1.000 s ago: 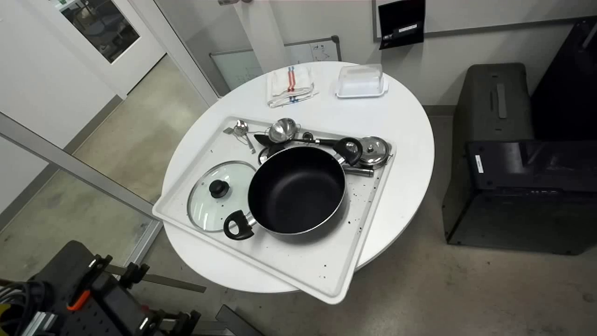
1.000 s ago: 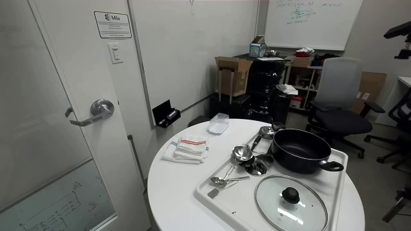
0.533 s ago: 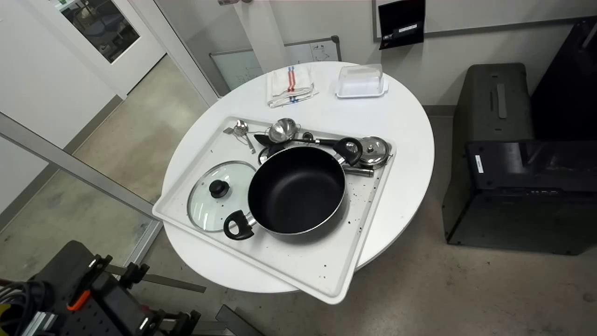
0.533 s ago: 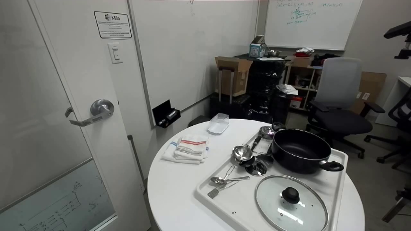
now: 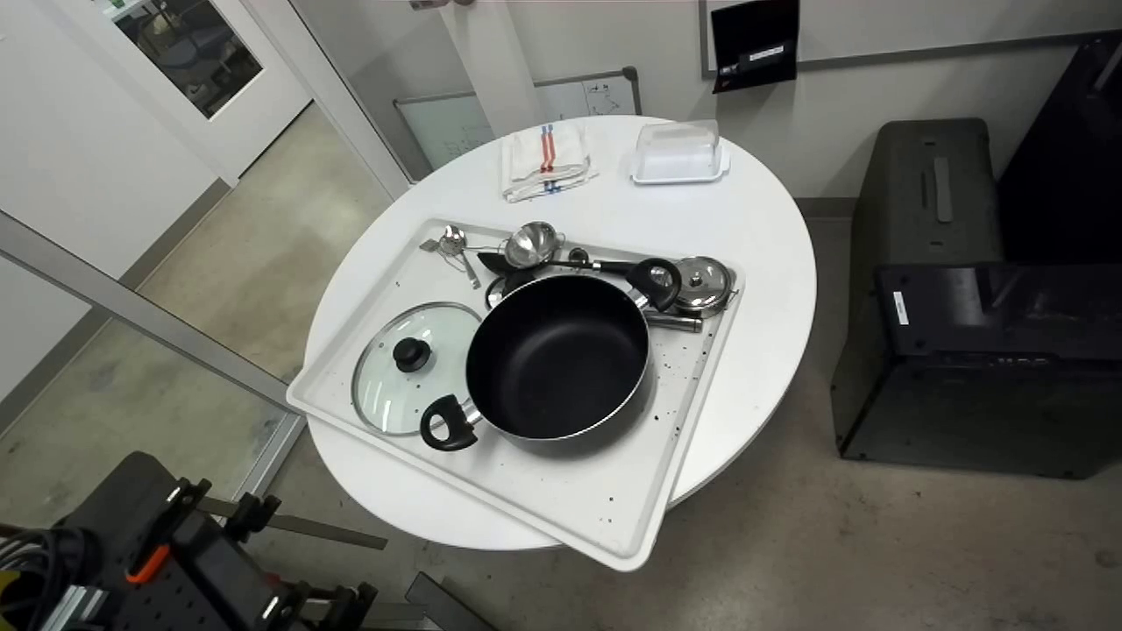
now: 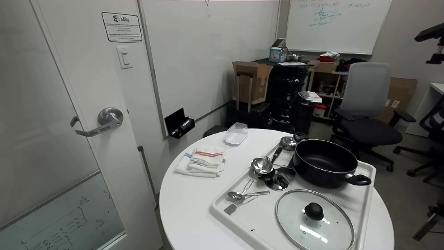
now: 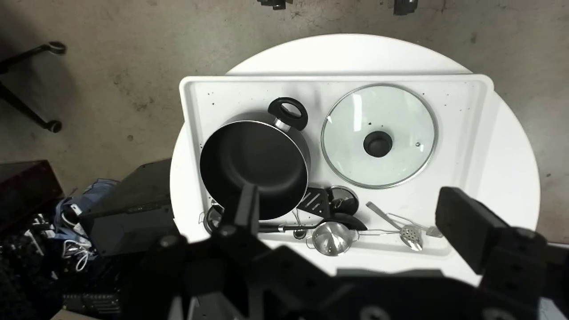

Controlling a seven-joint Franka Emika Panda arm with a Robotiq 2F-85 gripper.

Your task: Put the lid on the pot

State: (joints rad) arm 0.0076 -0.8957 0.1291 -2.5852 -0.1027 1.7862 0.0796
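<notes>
Inspector: State the layout in an exterior view, left to right.

Technician: At left, the round clear glass lid (image 5: 421, 390) with thin metal rim and black knob (image 5: 411, 354) lies flat, knob up, on the rectangular white tray (image 5: 543, 491). The tray rests on the round white table (image 5: 771, 350).

Inspector: Continue to the right.

Technician: A shiny metal slotted spoon (image 5: 453, 238) and a small shiny metal bowl (image 5: 530, 245) are on the tray. Beyond them, a folded white cloth (image 5: 543, 162) with red and blue stripes lies on the table. Next, the wide round black pot (image 5: 558, 359) with 2 black loop handles stands on the tray, mouth upward. Its left handle overlaps the lid's edge in this view. Farther right: a rectangular dish (image 5: 677, 156) with a clear cover, on the table, and a small round shiny metal item (image 5: 701, 287) with a knob, at the tray's corner.

Inspector: Report the wrist view.

Technician: Left to right: the pot, then the lid just beside it, a narrow gap between. The black 2-finger gripper (image 7: 350, 198) has its jaws spread wide apart. The left fingertip (image 7: 247, 202) overlaps the pot in view; the right fingertip (image 7: 455, 213) overlaps the tray's edge.
</notes>
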